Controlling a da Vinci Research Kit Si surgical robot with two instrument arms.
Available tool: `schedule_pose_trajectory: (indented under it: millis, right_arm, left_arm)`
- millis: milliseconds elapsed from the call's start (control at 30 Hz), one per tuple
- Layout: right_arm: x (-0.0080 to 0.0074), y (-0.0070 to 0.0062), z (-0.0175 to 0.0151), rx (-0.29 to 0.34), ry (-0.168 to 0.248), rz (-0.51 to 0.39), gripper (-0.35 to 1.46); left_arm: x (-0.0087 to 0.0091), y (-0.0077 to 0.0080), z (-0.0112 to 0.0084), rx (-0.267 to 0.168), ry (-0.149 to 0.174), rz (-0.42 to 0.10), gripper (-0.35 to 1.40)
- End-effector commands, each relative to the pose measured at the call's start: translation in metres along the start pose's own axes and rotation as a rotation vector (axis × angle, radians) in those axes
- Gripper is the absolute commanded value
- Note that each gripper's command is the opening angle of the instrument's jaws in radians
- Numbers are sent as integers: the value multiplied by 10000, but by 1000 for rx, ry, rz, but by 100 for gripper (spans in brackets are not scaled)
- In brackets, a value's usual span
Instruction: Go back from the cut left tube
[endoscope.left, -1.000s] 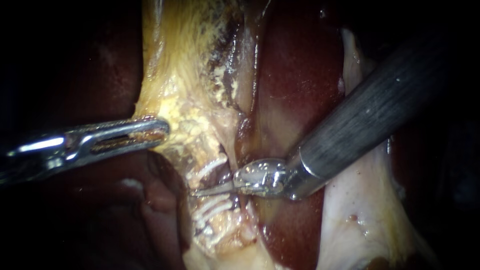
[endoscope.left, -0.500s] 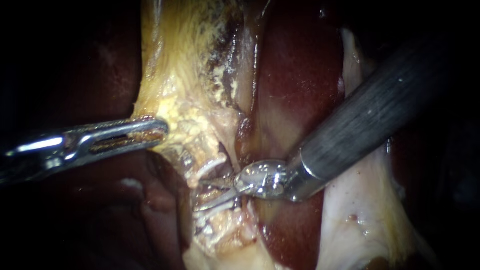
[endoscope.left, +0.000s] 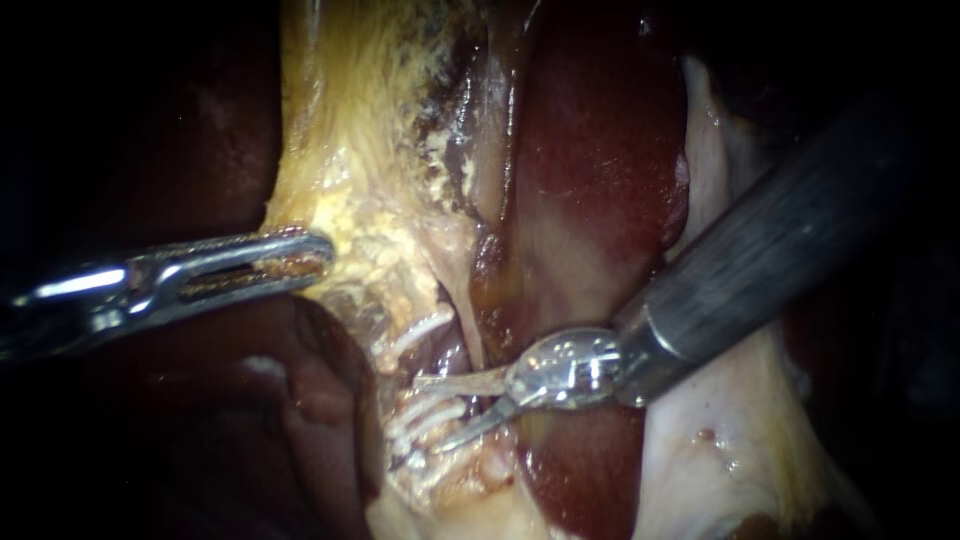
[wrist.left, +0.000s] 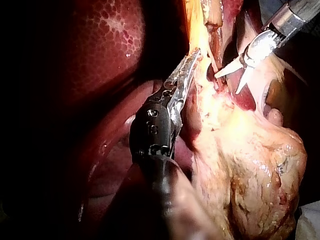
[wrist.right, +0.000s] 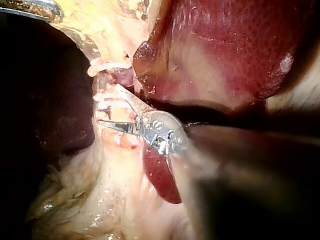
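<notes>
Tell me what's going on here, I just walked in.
Two surgical instruments are at work on tissue. The left instrument has its jaws shut on yellowish tissue. The right instrument, tipped with blades, holds them open right beside the white clips and grips nothing. Dark red liver lies around the site.

Dark red liver (endoscope.left: 600, 130), yellow fatty tissue (endoscope.left: 345, 140)

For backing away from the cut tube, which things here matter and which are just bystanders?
In the job: right instrument, a dark shaft ending in thin silver blades, open; white clips on the cut tube.
Bystanders: left instrument, slotted silver jaws shut on pale yellow fatty tissue; dark red liver; whitish membrane.
</notes>
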Motion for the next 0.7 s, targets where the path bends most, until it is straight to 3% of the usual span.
schedule_pose_trajectory:
  millis: [33, 400, 700]
  right_arm:
    - [0, 3, -10, -11, -6, -6, 143]
    - [27, 24, -101, -122, -34, -81, 145]
    - [40, 26, -125, -152, -24, -93, 145]
  left_arm:
    - [0, 1, 0, -1, -1, 0, -35]
    - [3, 2, 3, -3, -2, 1, -35]
    - [16, 11, 29, -2, -10, 3, -35]
